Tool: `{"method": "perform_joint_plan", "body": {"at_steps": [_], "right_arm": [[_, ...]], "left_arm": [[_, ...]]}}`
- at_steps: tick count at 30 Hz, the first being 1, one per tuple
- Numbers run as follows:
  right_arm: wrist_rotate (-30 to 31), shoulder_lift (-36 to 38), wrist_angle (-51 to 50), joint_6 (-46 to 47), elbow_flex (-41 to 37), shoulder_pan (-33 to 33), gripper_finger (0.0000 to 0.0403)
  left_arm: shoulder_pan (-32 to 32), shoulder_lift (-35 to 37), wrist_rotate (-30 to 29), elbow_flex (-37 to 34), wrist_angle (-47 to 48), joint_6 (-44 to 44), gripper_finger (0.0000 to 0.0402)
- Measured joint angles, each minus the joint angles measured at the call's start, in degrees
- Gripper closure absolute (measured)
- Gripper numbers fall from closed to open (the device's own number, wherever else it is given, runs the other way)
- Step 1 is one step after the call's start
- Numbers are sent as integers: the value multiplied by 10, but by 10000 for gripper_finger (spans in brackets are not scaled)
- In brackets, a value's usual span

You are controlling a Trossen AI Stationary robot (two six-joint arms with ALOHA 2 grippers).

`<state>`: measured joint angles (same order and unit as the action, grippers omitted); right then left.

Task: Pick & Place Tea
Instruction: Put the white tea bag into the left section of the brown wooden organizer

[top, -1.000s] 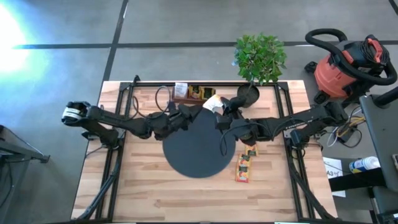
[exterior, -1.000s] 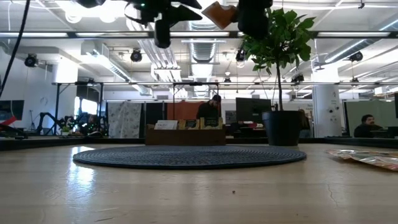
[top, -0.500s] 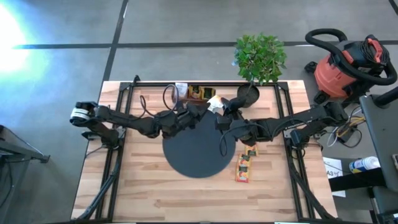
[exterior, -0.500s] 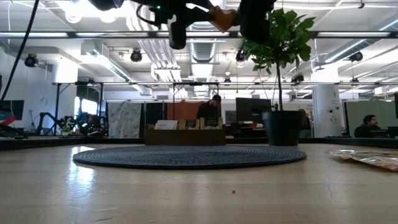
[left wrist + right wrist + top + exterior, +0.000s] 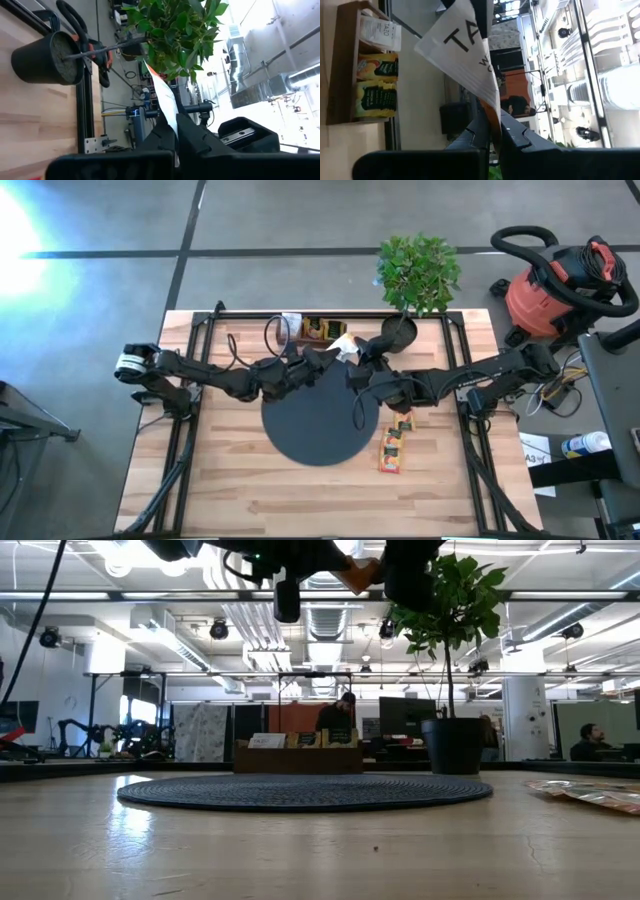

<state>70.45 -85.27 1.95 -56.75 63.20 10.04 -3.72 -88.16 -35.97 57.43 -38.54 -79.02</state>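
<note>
A white tea sachet with orange print (image 5: pixel 345 345) hangs high over the far rim of the black round mat (image 5: pixel 320 420), between both arms. My left gripper (image 5: pixel 176 133) reaches it from the table's left and is shut on it. My right gripper (image 5: pixel 495 125) comes from the right and is shut on it too. The low view shows the sachet (image 5: pixel 355 568) far above the table. More sachets (image 5: pixel 392 445) lie flat on the wood to the right of the mat. My left gripper pinches the sachet between its two fingers at one end (image 5: pixel 172 120), seen edge-on; the rest stands out past the fingertips. The sachet is lifted clear of the table. My right gripper pinches the sachet at an edge (image 5: pixel 491 107) between its two fingers; the printed face (image 5: pixel 457 42) spreads out beyond them, clear of everything below.
A brown wooden compartment box (image 5: pixel 315 328) with yellow, green and white sachets stands at the far edge. A potted plant (image 5: pixel 400 330) stands right of it, close to both grippers. A red shop vacuum (image 5: pixel 555 290) stands off the table's right. People sit in the room behind.
My left gripper has moved toward the table's right and slightly toward the far edge, up to the sachet that my right gripper holds in the air. My right gripper and the sachet have stayed about where they were.
</note>
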Motion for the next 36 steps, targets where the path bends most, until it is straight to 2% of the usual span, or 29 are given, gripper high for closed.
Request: {"method": "perform_joint_plan", "body": {"at_steps": [7, 15, 18, 20, 22, 24, 26, 28, 29, 32, 34, 36], "right_arm": [[-2, 2, -1, 74, 0, 0, 375], [-4, 13, -9, 162, 0, 8, 292], [-3, 17, -39, 240, 0, 14, 264], [-10, 20, -79, 313, 0, 17, 250], [-57, 25, -140, 393, 0, 19, 243], [-140, 32, -199, 481, 0, 19, 243], [-281, 37, -242, 560, 0, 11, 250], [-479, 39, -258, 603, 0, -13, 260], [-537, 37, -261, 623, 0, -28, 265], [-604, 26, -277, 646, 1, -76, 280], [-619, 25, -266, 640, 1, -104, 287], [-603, 32, -242, 623, 2, -126, 291]], "left_arm": [[11, 1, 5, -1, 10, 9, 400], [38, 8, 5, -4, 24, 46, 401], [50, 24, 5, -5, 62, 87, 401], [56, 45, 5, -5, 128, 119, 401], [58, 70, 9, -4, 223, 154, 401], [58, 96, 20, -4, 338, 177, 401], [58, 119, 64, -4, 446, 200, 401], [63, 136, 157, -4, 536, 219, 401], [64, 138, 202, -4, 569, 228, 401], [57, 140, 304, -4, 629, 281, 401], [50, 137, 328, -4, 633, 338, 401], [43, 135, 329, -1, 639, 410, 401]]}}
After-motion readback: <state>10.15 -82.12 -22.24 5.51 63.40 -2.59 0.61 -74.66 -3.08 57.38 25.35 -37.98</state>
